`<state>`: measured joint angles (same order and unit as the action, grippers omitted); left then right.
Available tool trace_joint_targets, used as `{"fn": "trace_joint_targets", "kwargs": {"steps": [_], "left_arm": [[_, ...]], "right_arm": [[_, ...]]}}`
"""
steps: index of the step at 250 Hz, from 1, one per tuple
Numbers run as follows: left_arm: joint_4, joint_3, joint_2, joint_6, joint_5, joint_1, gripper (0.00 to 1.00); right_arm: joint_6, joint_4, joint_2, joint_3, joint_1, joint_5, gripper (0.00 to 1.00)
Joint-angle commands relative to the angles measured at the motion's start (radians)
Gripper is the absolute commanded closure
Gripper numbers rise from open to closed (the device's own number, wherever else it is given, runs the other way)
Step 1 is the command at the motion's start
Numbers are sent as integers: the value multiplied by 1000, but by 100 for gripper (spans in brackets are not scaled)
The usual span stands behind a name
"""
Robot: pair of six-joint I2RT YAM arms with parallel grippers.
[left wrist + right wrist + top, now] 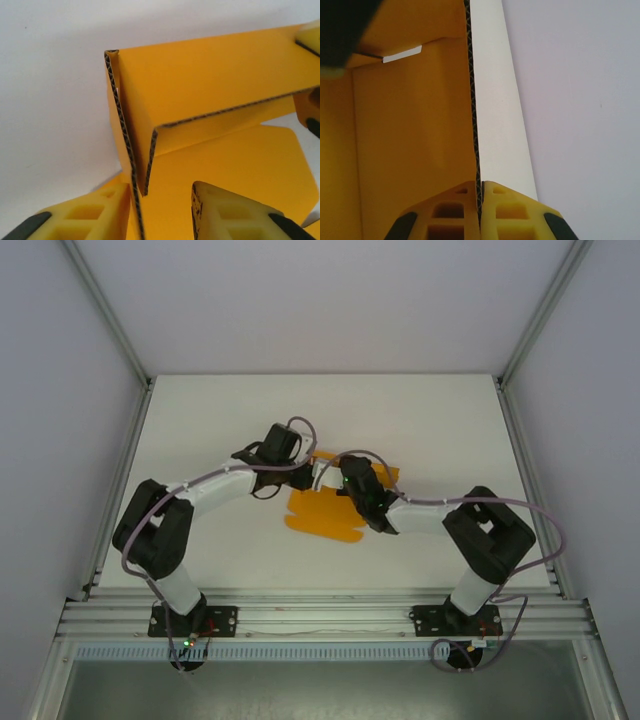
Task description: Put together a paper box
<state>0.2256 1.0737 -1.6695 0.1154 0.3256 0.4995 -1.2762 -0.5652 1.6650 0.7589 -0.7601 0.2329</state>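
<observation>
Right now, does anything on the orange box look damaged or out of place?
No damage shows. The paper box is only half folded: its doubled wall gapes at the corner, and a rounded flap lies flat.

Left arm point(215, 485), right arm point(425, 510) flank paper box point(320, 515); far table point(320, 415) free.

Black-and-white arms point(210, 485), grey cables point(555, 540), yellow end effector fingers point(230, 215) tipped black.

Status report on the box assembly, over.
Left gripper jaws open, straddling a raised wall. Right gripper jaws shut on a wall edge. Paper box partly folded, between the arms. No obstruction seen.
</observation>
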Motion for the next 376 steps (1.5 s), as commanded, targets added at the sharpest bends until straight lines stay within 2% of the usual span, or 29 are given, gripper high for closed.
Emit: {"fn": "trace_joint_targets", "kwargs": {"steps": [1,26,48,53,89,126,149,164,188,223,284,322,350,376], "left_arm": [[-6,-29,56,13,-100,1,58],[4,-46,99,14,-106,-6,34],[23,-49,140,8,-99,-9,2],[25,-49,151,9,-107,-9,0],[34,-65,219,75,-223,-49,0],[37,-62,230,186,-198,-204,0],[51,-31,175,225,-194,-284,0],[67,5,120,227,-172,-307,0],[83,51,44,175,-73,-302,5],[-1,2,6,125,85,-278,10],[-149,-110,25,76,197,-186,31],[-230,-173,49,62,220,-133,34],[-243,-209,61,61,173,-106,36],[-315,-277,91,74,176,-101,36]], "right_arm": [[-43,5,-10,-39,1,-15,100],[-58,1,-3,-51,1,-3,100],[-68,-23,-2,-54,1,2,100],[-68,-29,-2,-56,1,3,100],[-94,-29,6,-61,0,-9,100],[-120,-61,9,-67,1,-16,100],[-124,-58,7,-62,1,-28,100],[-123,-48,6,-56,1,-33,100],[-124,-46,4,-49,1,-34,100],[-124,-45,-4,-49,0,-33,100],[-127,-59,10,-45,0,-25,100],[-170,-55,7,-39,-2,-30,100],[-186,-50,-3,-23,-8,-21,100],[-225,-56,-17,-46,-11,-28,100]]}}
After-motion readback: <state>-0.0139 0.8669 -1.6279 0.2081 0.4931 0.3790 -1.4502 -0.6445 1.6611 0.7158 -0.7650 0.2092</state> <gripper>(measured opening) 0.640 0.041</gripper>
